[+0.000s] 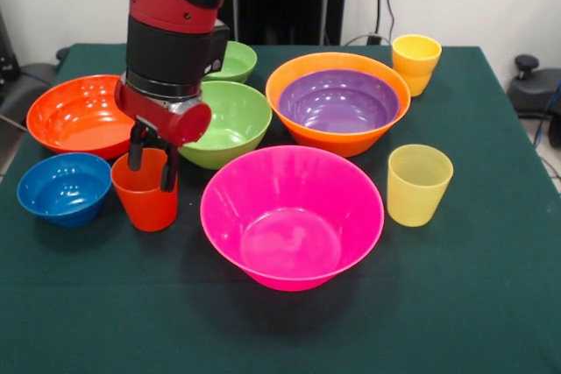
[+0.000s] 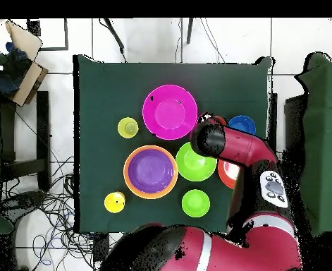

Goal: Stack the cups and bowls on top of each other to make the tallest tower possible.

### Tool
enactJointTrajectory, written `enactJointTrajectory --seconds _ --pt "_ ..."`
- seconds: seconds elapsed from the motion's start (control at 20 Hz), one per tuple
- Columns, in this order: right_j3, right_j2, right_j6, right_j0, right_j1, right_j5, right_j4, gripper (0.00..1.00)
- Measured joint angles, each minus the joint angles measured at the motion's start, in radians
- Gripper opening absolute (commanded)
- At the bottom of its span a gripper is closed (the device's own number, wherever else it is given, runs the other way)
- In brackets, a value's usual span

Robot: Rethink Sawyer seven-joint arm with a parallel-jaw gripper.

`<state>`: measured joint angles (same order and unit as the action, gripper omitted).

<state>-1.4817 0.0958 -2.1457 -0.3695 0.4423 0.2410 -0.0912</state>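
My gripper (image 1: 152, 164) is open and stands over the red-orange cup (image 1: 145, 194). One finger is inside the cup's rim and one is at its right wall. The cup stands on the table, next to the small blue bowl (image 1: 63, 186). The shallow purple bowl (image 1: 338, 101) lies nested in the large orange bowl (image 1: 279, 98). The large pink bowl (image 1: 292, 216) stands at the front middle. The medium green bowl (image 1: 235, 122), small green bowl (image 1: 235, 63) and red-orange bowl (image 1: 77, 116) stand apart. A yellow cup (image 1: 415, 63) and a paler yellow cup (image 1: 419, 186) stand at the right.
The table has a dark green cloth (image 1: 456, 304). In the overhead view my arm (image 2: 228, 148) covers the gripper, the red-orange cup and part of the red-orange bowl (image 2: 227, 175). Cables and a cardboard box (image 2: 24, 56) lie on the floor beside the table.
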Motion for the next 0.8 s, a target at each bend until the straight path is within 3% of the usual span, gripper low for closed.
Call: enactJointTrajectory --seconds 0.8 --pt "-0.073 -0.095 0.000 -0.082 -0.024 -0.035 0.011 1.00"
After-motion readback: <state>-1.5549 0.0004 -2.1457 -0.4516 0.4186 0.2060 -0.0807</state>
